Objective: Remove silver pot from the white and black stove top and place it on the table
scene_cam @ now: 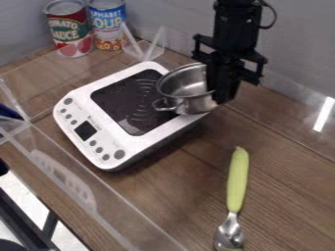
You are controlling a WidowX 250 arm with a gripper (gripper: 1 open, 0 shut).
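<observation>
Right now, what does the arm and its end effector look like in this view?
The arm is black and slim, coming down from the top edge. Its end effector is also black: a boxy bracket-like body with side projections, tapering to long narrow fingers. A black cable loops off its right side near the top edge; no markings can be made out at this resolution.

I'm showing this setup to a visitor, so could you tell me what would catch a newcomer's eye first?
The black gripper stands out at upper right, shut on the rim of the silver pot, which hangs tilted over the right edge of the stove top. At lower right a yellow-handled spoon lies on the table, and two food cans stand at the back left.
</observation>
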